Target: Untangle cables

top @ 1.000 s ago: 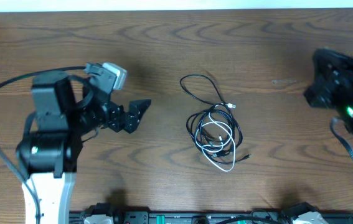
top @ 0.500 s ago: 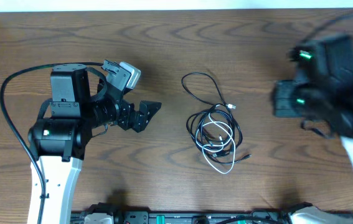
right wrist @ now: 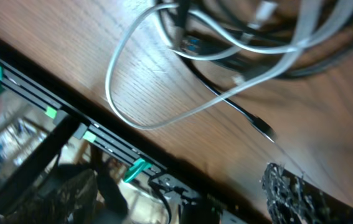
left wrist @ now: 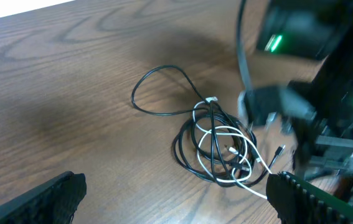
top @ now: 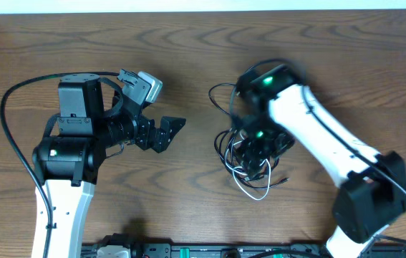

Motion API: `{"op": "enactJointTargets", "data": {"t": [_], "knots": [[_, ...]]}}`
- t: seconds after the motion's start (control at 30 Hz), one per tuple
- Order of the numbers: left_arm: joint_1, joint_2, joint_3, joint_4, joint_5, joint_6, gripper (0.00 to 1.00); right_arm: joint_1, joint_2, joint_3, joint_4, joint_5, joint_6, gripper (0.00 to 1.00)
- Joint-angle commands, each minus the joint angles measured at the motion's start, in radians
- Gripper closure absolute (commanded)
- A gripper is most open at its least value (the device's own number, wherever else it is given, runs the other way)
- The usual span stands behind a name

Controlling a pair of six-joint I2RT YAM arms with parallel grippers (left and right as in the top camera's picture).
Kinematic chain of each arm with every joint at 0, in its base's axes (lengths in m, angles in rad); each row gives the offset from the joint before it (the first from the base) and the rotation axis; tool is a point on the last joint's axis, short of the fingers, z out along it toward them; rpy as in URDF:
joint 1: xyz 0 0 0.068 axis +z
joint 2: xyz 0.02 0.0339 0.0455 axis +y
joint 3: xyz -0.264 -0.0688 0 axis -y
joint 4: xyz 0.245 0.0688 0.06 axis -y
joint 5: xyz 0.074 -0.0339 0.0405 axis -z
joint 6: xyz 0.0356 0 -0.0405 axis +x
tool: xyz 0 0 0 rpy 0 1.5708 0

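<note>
Tangled in one heap at the middle of the counter (top: 188, 43): the black cable (top: 211, 97) and the white cable (top: 254, 193). Runs lengthwise from the far side to the near side in the overhead view, leaning slightly rightward toward the near end. Throws one open black loop out at the far-left end; trails a white loop at the near end, with a thin black plug end (top: 283, 180) poking out near-right beside it. Seen from the left wrist, carries a small white plug (left wrist: 211, 99) at the root of the black loop. Bent down over the heap, the right arm (top: 310, 136), blurred, a green light (top: 266, 80) on it; right jaws released, spread to either side of the right wrist view, gripping nothing, cables just beyond them. Well apart to the left, the left arm (top: 66, 154); left jaws released too, aimed rightward at the heap, touching no cable
</note>
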Motion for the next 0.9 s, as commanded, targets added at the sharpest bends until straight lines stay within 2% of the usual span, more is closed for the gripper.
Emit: {"op": "enactJointTargets", "data": {"t": [0.0, 0.37, 0.43, 0.63, 0.7, 0.77, 0.87], "knots": [[-0.001, -0.007, -0.002, -0.002, 0.013, 0.009, 0.02, 0.06, 0.016, -0.051, 0.035, -0.021, -0.087, 0.18], [-0.001, -0.007, -0.002, -0.002, 0.009, 0.009, 0.02, 0.175, 0.016, -0.188, 0.159, -0.053, -0.099, 0.17], [-0.001, -0.007, -0.002, -0.001, -0.073, 0.009, 0.02, 0.193, 0.016, -0.229, 0.203, -0.076, -0.092, 0.19], [-0.001, -0.01, -0.002, -0.001, -0.073, 0.009, 0.02, 0.203, 0.016, -0.251, 0.27, -0.082, -0.06, 0.24], [-0.001, -0.01, -0.002, -0.001, -0.073, 0.009, 0.02, 0.203, 0.016, -0.261, 0.298, -0.082, -0.042, 0.33], [-0.001, -0.01, -0.002, -0.001, -0.073, 0.009, 0.02, 0.203, 0.016, -0.269, 0.319, -0.081, -0.029, 0.47], [-0.001, -0.01, -0.002, -0.002, -0.073, 0.009, 0.02, 0.204, 0.016, -0.28, 0.35, -0.082, -0.007, 0.82]]}}
